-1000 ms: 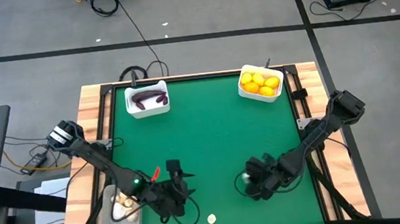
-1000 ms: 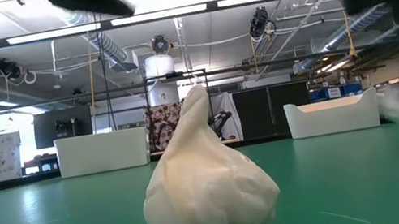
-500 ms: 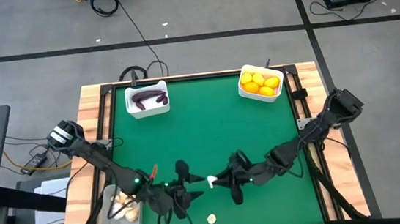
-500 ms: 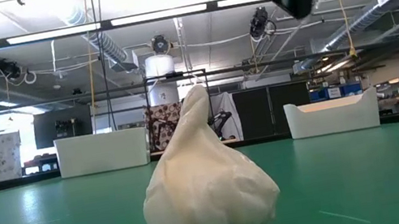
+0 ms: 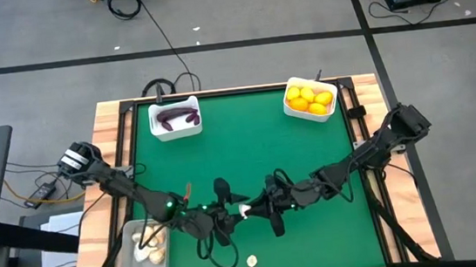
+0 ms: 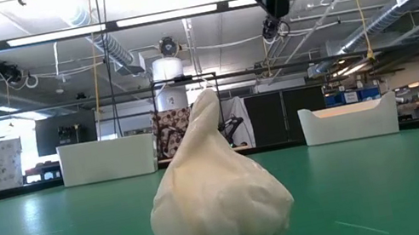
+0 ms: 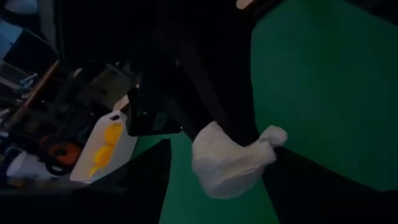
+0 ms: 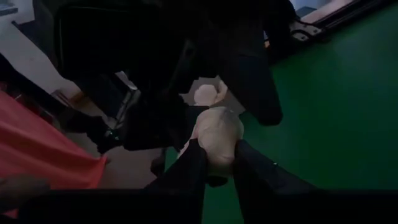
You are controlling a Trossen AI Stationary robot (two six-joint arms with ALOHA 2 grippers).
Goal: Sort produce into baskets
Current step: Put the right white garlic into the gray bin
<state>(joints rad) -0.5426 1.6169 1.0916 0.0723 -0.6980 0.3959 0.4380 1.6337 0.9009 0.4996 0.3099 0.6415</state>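
Garlic bulb (image 8: 216, 135) sits pinched between the fingers of the right gripper (image 5: 254, 208), lower middle of the high view, just beside the left gripper (image 5: 226, 215). The left gripper's fingers are partly open. Another garlic bulb (image 5: 252, 260) lies alone near the bottom edge.

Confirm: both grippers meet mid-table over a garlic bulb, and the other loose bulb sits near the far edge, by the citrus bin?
Not quite. The high view shows the loose bulb at the near edge, far from the citrus bin. The right gripper and left gripper do meet mid-table at a garlic bulb.
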